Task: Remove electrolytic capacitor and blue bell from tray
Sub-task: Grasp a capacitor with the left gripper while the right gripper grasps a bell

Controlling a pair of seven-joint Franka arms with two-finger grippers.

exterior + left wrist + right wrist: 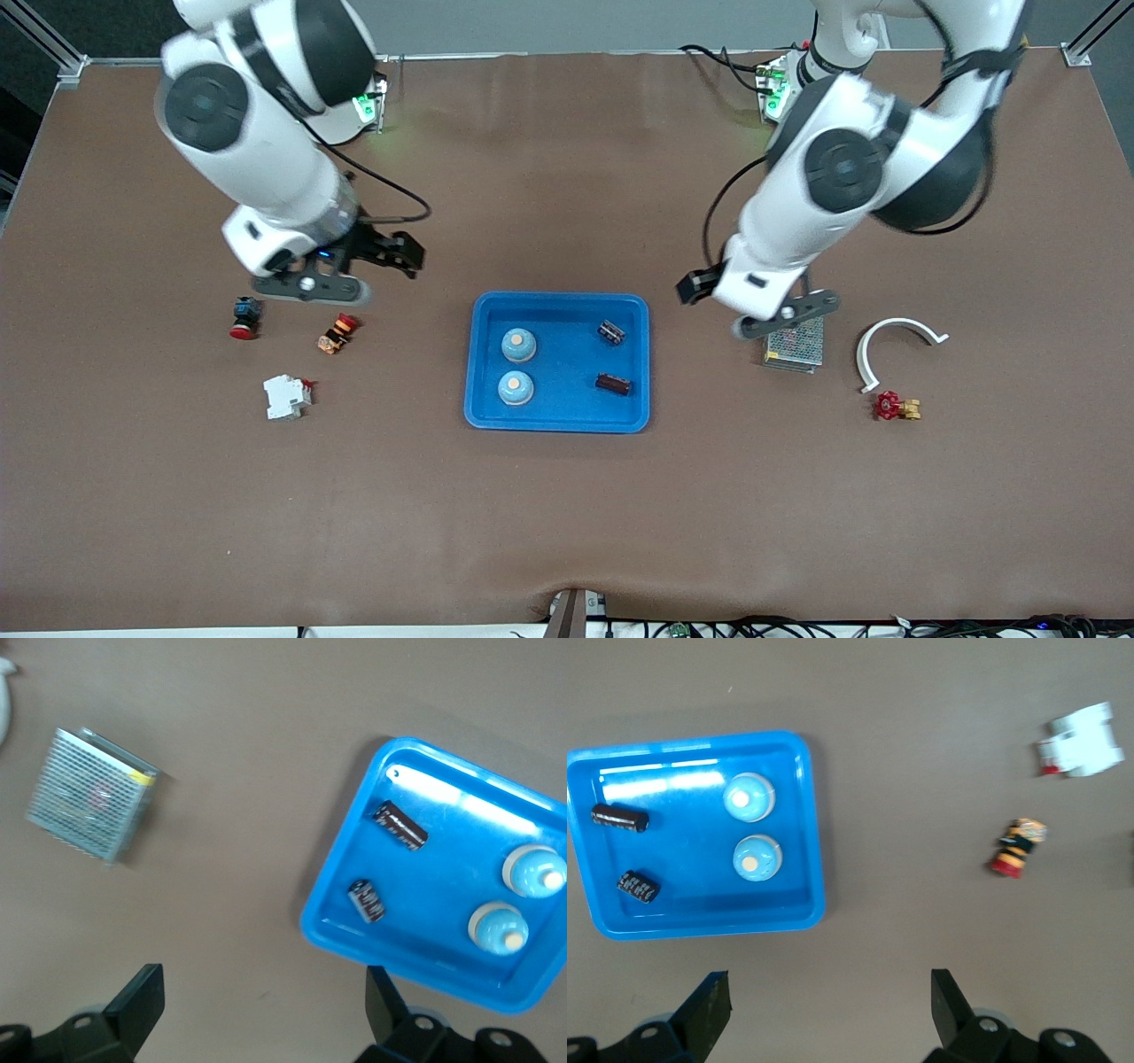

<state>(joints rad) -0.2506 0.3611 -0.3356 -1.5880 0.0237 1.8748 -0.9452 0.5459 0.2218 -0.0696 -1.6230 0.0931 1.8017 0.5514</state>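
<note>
Front view, from the right arm's end of the table to the left arm's. Right gripper (312,285), fingers spread and empty, hangs over bare table near a red push-button (245,317). The blue tray (485,416) lies midway between the arms. Two blue bells (518,345) (516,388) stand in the half toward the right arm, one nearer the camera. Two dark capacitors (610,332) (613,384) lie on their sides toward the left arm. Left gripper (787,313), fingers spread and empty, hangs over a mesh box (795,347). Each arm appears closer to its own pair. No legible writing.
</note>
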